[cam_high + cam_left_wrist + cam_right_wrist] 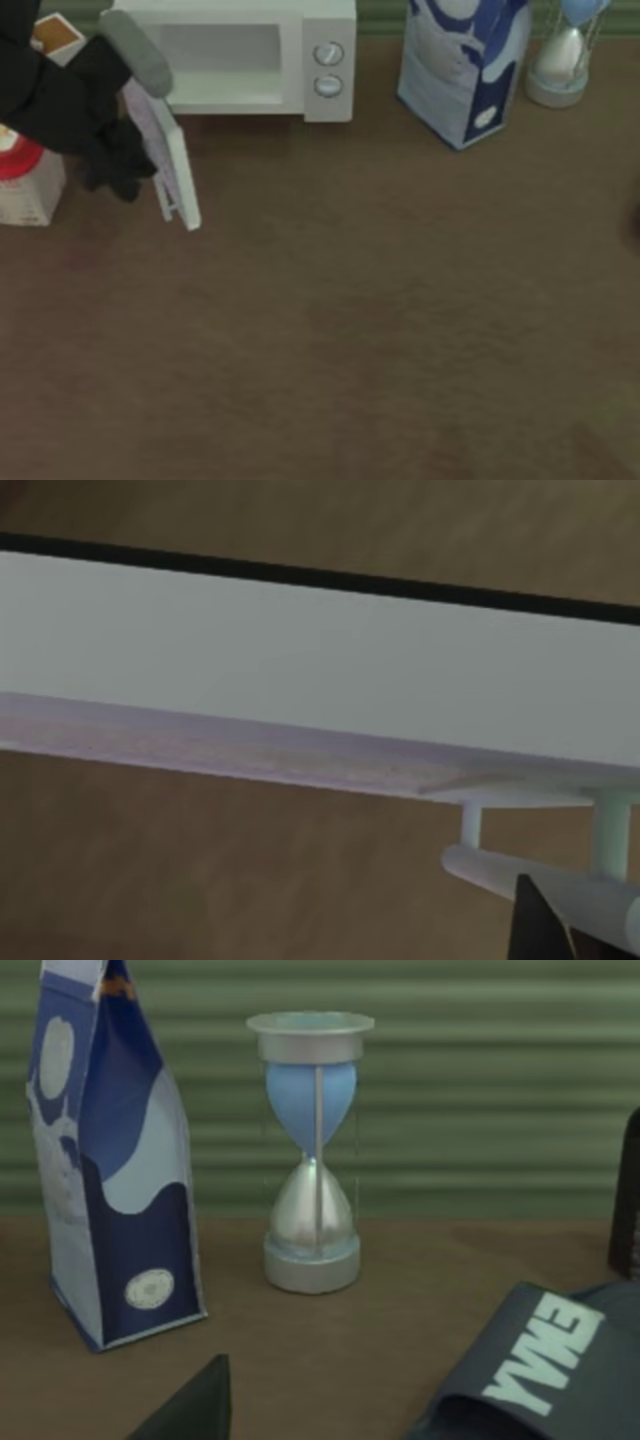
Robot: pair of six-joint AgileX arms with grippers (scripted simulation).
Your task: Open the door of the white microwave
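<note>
White microwave [300, 60] at back of tabletop [380, 330], left of center, cavity exposed. Door [172, 160] swung wide open, hinged at microwave's left front corner, standing out toward the front of tabletop, mesh face turned left. Left gripper [118, 165] right beside door's outer face, left of microwave; whether jaws clamp the door handle [540, 885] cannot be told. In left wrist view, door edge seen close, handle bar on two posts, one dark fingertip [540, 930] just at the bar. Two knobs [328, 70] stacked on microwave's right panel. Blue-and-white carton [462, 65] right of microwave, hourglass [562, 55] further right, near back edge. Red-lidded white tub [25, 180] left of door, partly under left arm. Small orange-and-white box [58, 35] left of microwave at back. Right gripper out of top view; right wrist view faces carton [110, 1170] and hourglass [312, 1150], black slipper [540, 1370] near the camera.
</note>
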